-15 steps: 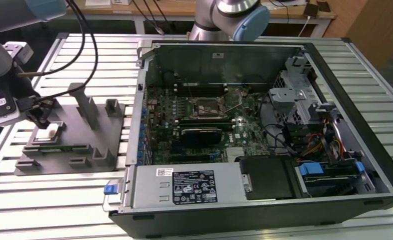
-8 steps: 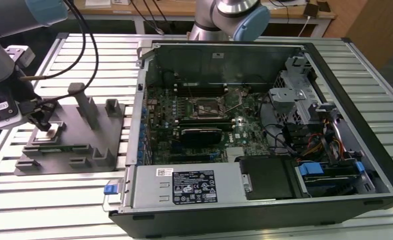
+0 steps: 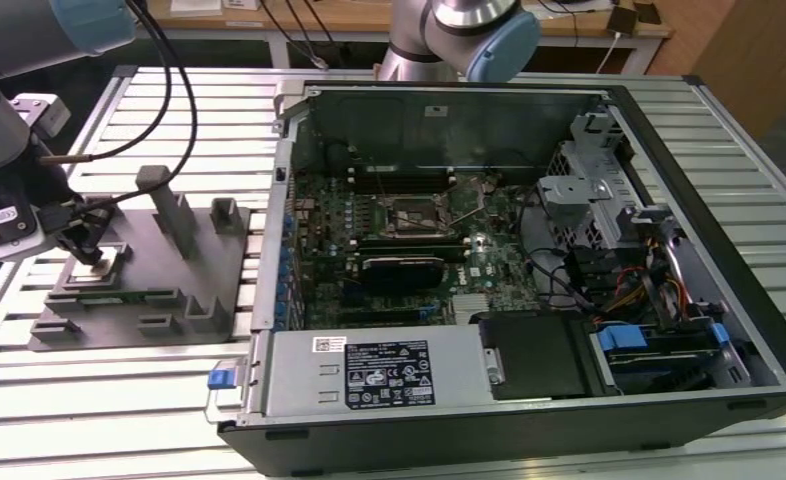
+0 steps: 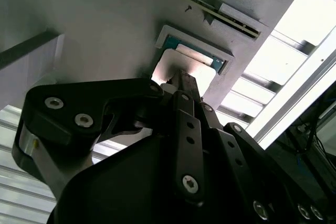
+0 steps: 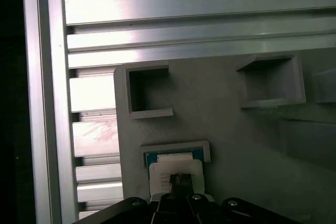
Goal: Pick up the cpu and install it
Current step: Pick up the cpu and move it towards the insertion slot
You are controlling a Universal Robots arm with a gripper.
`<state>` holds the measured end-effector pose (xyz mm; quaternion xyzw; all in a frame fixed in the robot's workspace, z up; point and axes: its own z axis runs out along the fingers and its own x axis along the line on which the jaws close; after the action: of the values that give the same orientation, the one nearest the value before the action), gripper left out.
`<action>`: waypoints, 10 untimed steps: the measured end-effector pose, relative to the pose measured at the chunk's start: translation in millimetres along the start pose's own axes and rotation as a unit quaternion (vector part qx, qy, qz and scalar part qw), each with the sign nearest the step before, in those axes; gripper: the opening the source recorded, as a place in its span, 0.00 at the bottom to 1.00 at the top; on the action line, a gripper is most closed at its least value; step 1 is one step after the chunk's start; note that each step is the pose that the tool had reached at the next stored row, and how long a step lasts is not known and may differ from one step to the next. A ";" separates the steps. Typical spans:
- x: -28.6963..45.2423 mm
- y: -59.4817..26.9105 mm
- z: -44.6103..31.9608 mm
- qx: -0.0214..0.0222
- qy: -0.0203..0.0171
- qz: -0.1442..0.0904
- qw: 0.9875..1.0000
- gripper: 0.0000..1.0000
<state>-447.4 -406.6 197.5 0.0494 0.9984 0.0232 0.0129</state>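
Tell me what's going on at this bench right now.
The robot arm's gripper is down at the grey moulded plastic tray on the exterior view's left, its tip right at the small square silvery-white cpu, which sits in a shallow recess of the tray. Whether it has hold of the chip cannot be told. The open black computer case lies beside the tray on the slatted metal table, its green motherboard exposed.
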 end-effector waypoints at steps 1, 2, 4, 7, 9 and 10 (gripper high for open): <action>0.0 0.0 0.0 0.000 0.000 0.000 1.000 0.11; 0.0 0.0 0.1 0.000 0.000 0.000 1.000 0.11; 0.0 0.0 0.1 0.000 0.000 0.000 1.000 0.11; 0.0 0.0 0.1 0.000 0.000 0.000 1.000 0.17; 0.0 0.0 0.1 0.000 0.000 0.000 1.000 0.23; 0.0 0.0 0.1 0.000 0.000 0.000 1.000 0.29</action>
<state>-447.4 -406.6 197.4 0.0494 0.9984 0.0233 0.0129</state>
